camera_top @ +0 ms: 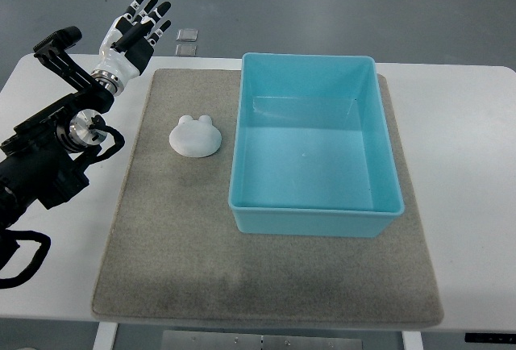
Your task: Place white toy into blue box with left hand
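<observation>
Left hand (135,29) up w/ fingers spread, holding nothing; pre-reach. Next: drop to white toy (194,136) beside blue box (313,213), grasp.

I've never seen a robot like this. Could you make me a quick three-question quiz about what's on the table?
1. True or false: the white toy already lies inside the blue box.
2. What lies under both toy and box: (a) a grey mat, (b) a tray, (c) a cloth bag?
3. Is the left hand holding anything?

Key:
1. False; the toy sits on the mat, left of the box.
2. (a).
3. No; its fingers are spread, away from the toy.
</observation>
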You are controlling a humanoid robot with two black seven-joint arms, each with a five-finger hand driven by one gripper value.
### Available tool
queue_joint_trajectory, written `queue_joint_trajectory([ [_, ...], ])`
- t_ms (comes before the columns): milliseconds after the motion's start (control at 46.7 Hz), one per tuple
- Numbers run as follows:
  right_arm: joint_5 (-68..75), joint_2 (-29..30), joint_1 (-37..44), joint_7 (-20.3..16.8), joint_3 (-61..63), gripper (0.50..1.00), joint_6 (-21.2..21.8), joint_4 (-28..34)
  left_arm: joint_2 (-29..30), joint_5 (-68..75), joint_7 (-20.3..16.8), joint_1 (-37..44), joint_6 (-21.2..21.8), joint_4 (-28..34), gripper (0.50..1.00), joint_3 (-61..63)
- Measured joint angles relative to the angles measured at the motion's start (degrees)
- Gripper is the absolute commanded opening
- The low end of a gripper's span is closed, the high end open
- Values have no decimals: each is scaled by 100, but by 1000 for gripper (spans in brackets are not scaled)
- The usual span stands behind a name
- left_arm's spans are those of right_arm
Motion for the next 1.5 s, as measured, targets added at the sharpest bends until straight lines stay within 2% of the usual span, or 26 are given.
queue_joint_trajectory([
  [471, 0, 0, 0, -2, 0, 936, 0, 2, 57, -75, 5, 7, 4, 13, 992, -52],
  [663, 0, 0, 0, -2, 0, 936, 0, 1, 76, -102, 5, 17, 335, -16, 992, -91],
  [813, 0, 0, 0, -2, 0, 936, 0, 0, 145, -59, 32, 17, 350, -121, 988, 11],
  [1006, 0, 0, 0, -2, 0, 936, 0, 2, 386, 9, 71, 17, 367, -567, 981, 96],
  [1498, 0, 0, 0, -2, 0, 936, 0, 1, 1610, 339, 84, -107, 490, -2015, 973, 1690],
])
